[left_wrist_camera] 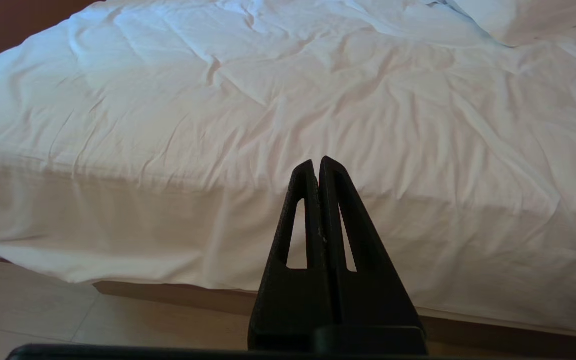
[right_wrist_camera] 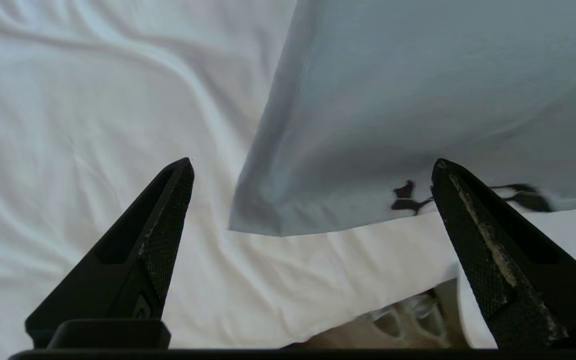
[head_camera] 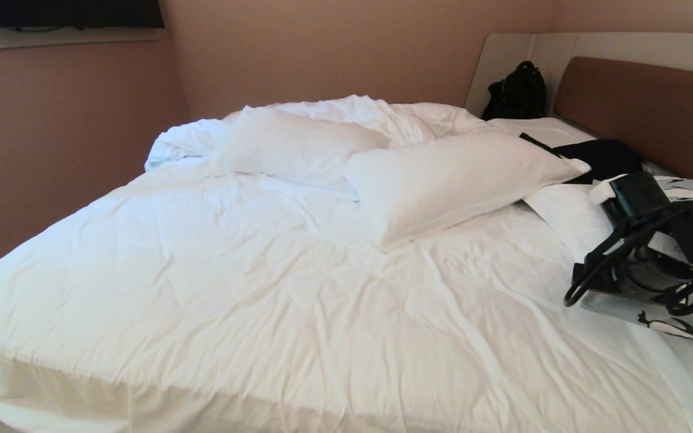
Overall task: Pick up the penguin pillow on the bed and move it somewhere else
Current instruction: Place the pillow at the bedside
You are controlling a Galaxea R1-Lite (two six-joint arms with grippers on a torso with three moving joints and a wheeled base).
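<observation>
The right arm reaches in over the bed's (head_camera: 262, 282) right edge, near the headboard (head_camera: 647, 108) end, its wrist bent so the right gripper (right_wrist_camera: 312, 165) points down at the sheet. Its fingers (right_wrist_camera: 168, 210) stand wide apart — nothing between them but air, with the penguin pillow (right_wrist_camera: 418, 100) lying flat on the bed just beyond the tips. One corner of the pillow sits in line with the gap, and small black penguin marks show along its near hem, beside the other finger. In the head view the arm's black frame covers most of the pillow; only a pale blue-grey strip with a penguin shows beneath it at the right edge.

The left gripper (left_wrist_camera: 319, 165) hangs low off the bed's foot edge, level and aimed at the side of the mattress — its fingers pressed together, holding nothing.

Two white pillows (head_camera: 443, 174) lie across the middle of the bed toward the far edge, and a black bag (head_camera: 518, 90) stands in the far corner by the headboard.
</observation>
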